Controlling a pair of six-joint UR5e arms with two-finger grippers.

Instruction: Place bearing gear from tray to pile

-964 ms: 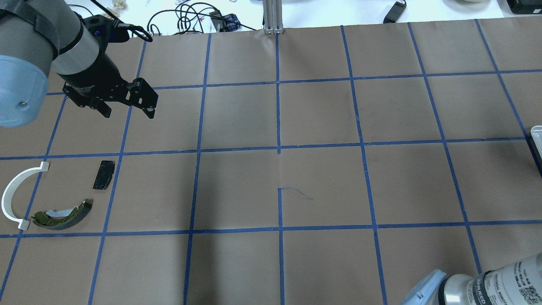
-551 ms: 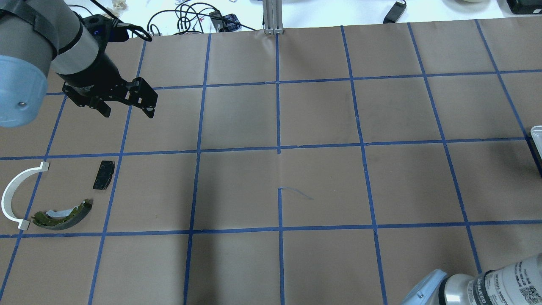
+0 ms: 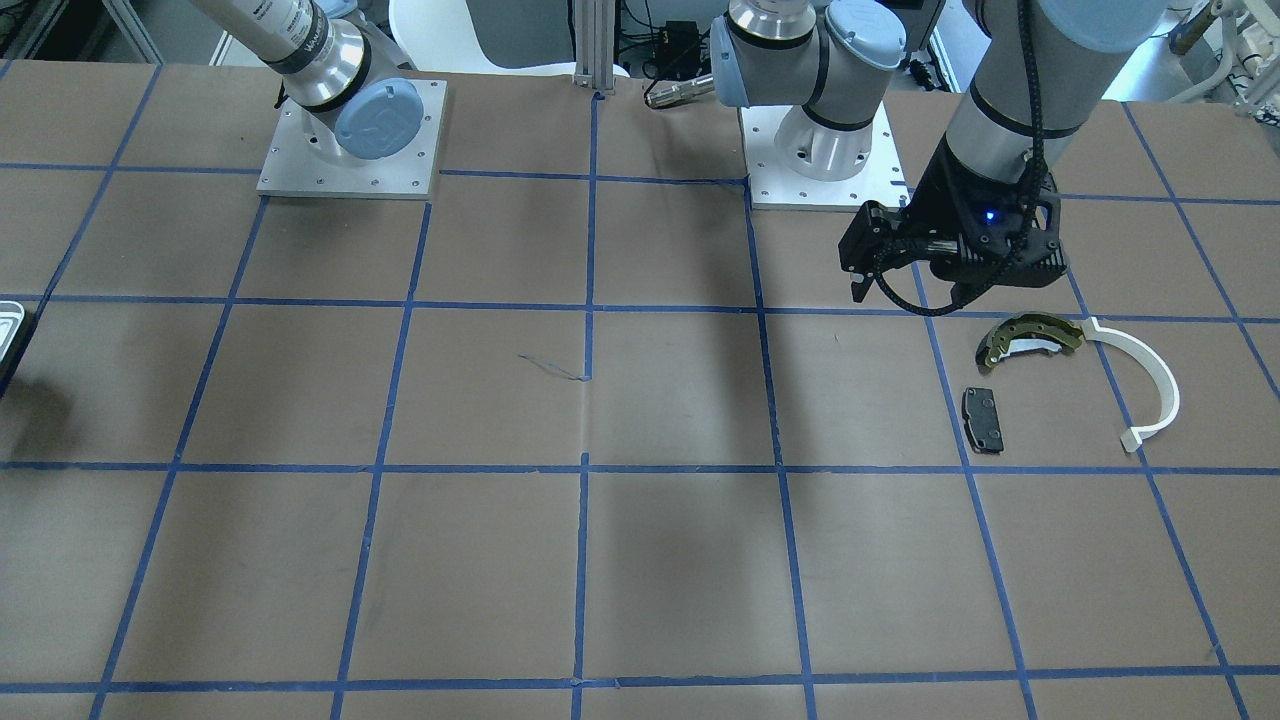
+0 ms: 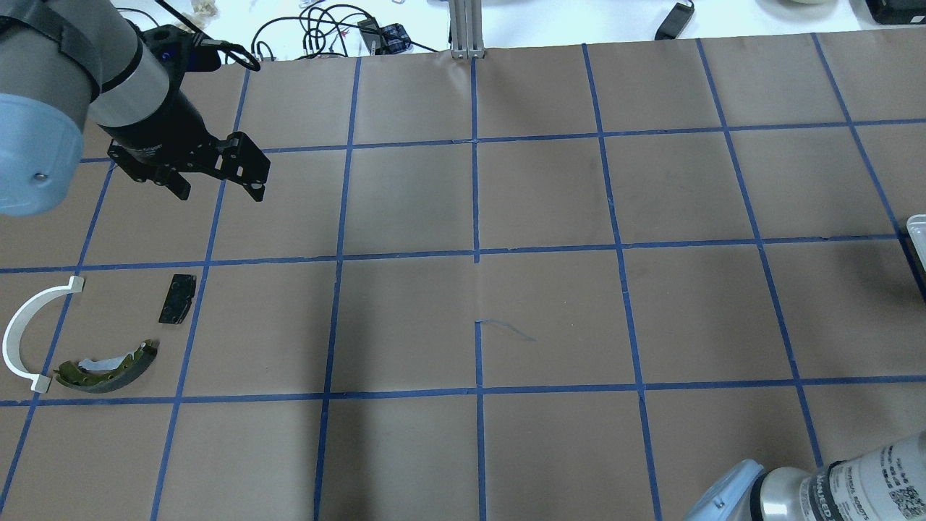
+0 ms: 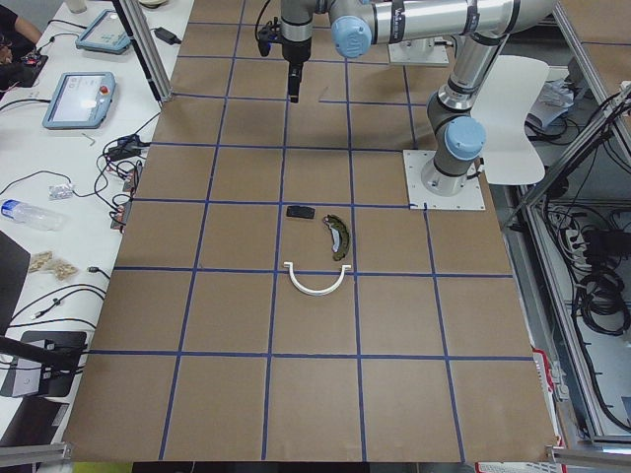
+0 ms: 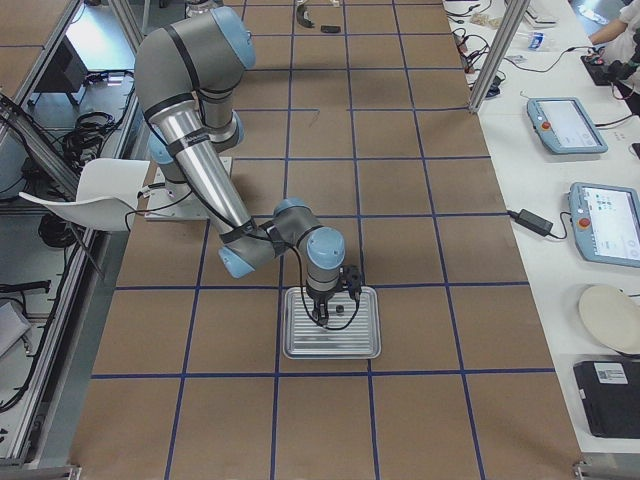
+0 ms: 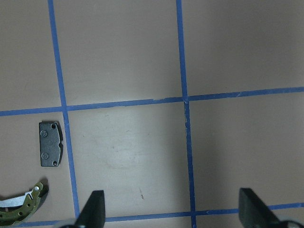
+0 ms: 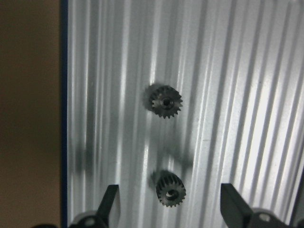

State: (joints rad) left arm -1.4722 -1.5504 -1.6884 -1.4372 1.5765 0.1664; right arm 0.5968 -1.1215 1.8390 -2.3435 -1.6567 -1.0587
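The tray [image 8: 237, 95] is a ridged pale metal pan; it also shows in the exterior right view [image 6: 300, 342] and as a sliver at the overhead view's right edge [image 4: 917, 230]. Two small dark bearing gears lie in it, one farther [image 8: 166, 101] and one nearer [image 8: 171, 189]. My right gripper [image 8: 170, 209] is open above the tray, the nearer gear between its fingers' line. The pile lies on the left: olive brake shoe [image 4: 108, 365], white arc [image 4: 25, 333], black pad [image 4: 177, 298]. My left gripper [image 4: 219, 189] is open and empty, hovering beyond the pile.
The table is brown paper with a blue tape grid [image 4: 477, 253]. Cables and devices lie past the far edge [image 4: 325, 29]. An aluminium post [image 4: 466, 29] stands at the far middle. The right arm's upper link shows at the overhead view's bottom right.
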